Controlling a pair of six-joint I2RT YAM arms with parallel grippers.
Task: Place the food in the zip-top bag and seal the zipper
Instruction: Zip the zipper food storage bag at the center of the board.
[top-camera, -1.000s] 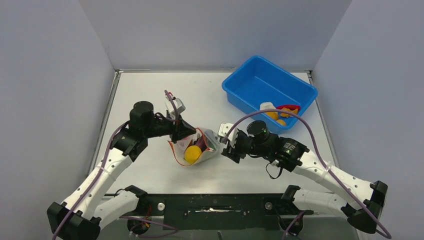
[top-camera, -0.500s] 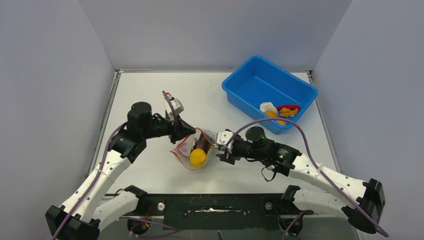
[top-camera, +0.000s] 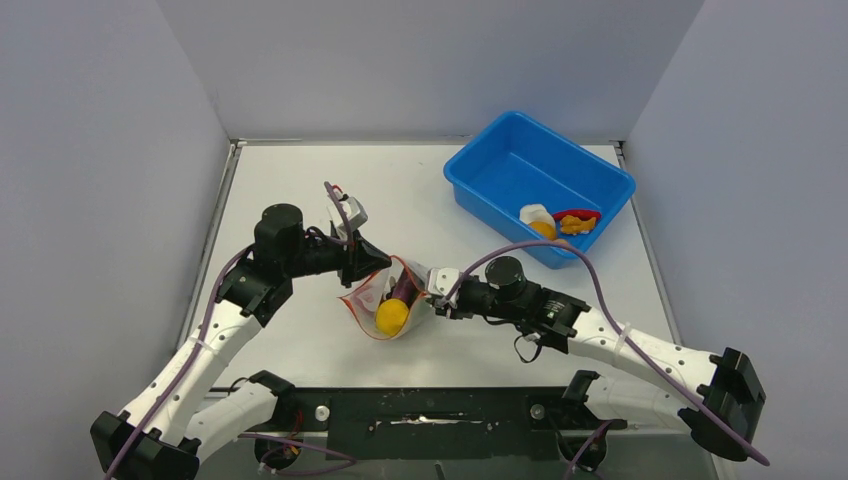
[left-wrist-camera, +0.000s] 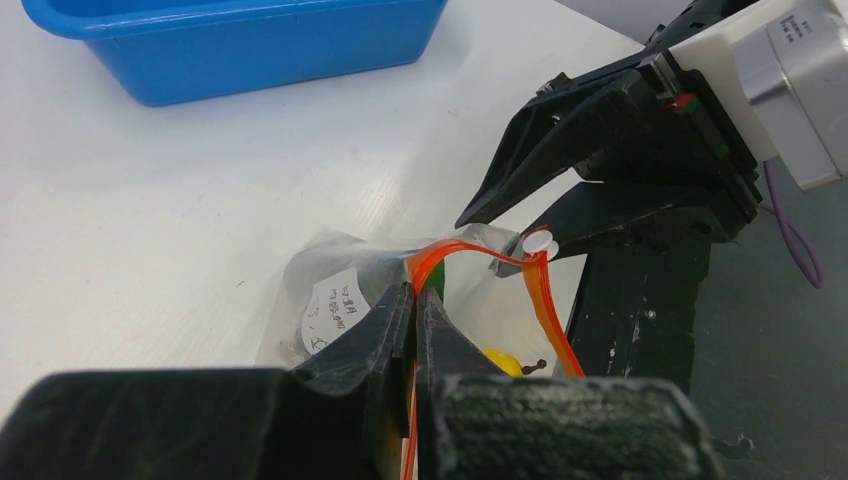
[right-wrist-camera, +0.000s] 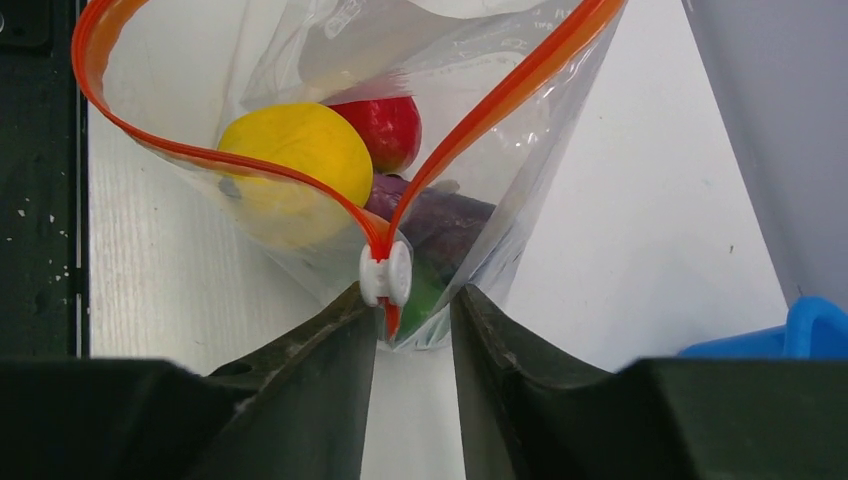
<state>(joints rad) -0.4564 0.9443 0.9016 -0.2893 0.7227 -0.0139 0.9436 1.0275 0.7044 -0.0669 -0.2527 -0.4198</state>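
Observation:
The clear zip-top bag (top-camera: 368, 296) stands open at table centre between both grippers. It holds food: a yellow ball (right-wrist-camera: 295, 150), a red ball (right-wrist-camera: 390, 125), a purple eggplant (right-wrist-camera: 440, 215) and a green piece (right-wrist-camera: 428, 288). My left gripper (left-wrist-camera: 415, 298) is shut on the red-orange zipper (left-wrist-camera: 548, 305) at the back edge of the bag's mouth, also visible from above (top-camera: 380, 266). My right gripper (right-wrist-camera: 410, 298) is open, its jaws either side of the white slider (right-wrist-camera: 385, 275) at the zipper's right end. The mouth gapes wide.
A blue tub (top-camera: 500, 165) stands at the back right with a white and orange piece (top-camera: 538, 217) and a red and orange piece (top-camera: 578, 220) inside. The black base rail (top-camera: 430, 410) runs along the near edge. Grey walls enclose the table.
My right gripper has moved left up to the bag's slider end. The bag has tipped a little toward the near edge, the yellow ball shifting with it. The left gripper keeps its hold.

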